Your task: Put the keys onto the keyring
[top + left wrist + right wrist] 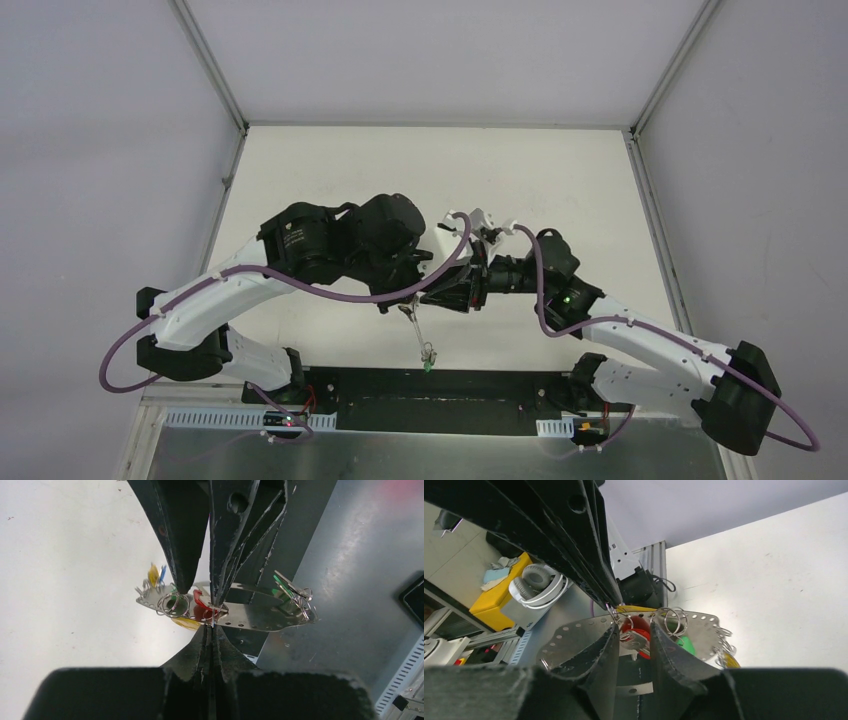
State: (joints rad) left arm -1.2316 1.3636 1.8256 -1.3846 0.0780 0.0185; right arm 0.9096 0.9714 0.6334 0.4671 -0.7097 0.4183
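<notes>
Pinching the keyring [260,614] by the edge of its flat, holed band, my left jaws are closed tight on the metal and hold it up off the counter [60,580] between my two arms. My right jaws come at it from the opposite side, their two fingers [182,555] standing apart and straddling the band. A red key [636,626] sits in the gap between them, right by the spot my left jaws grip. I cannot tell whether my right jaws press on that key or only bracket it. One right finger's tip is at a cluster of split rings [172,605] threaded through the band. A green key [281,586] hangs on small rings at one end of the band, over the metal sheet [350,580] by the counter's near edge. A yellow key [154,574] and a blue tag [161,575] are at the other end, over the white counter. Another yellow piece shows just under the band beside the red key. From above, the keyring reaches from where my jaws meet toward my bases, green key at its near end.
</notes>
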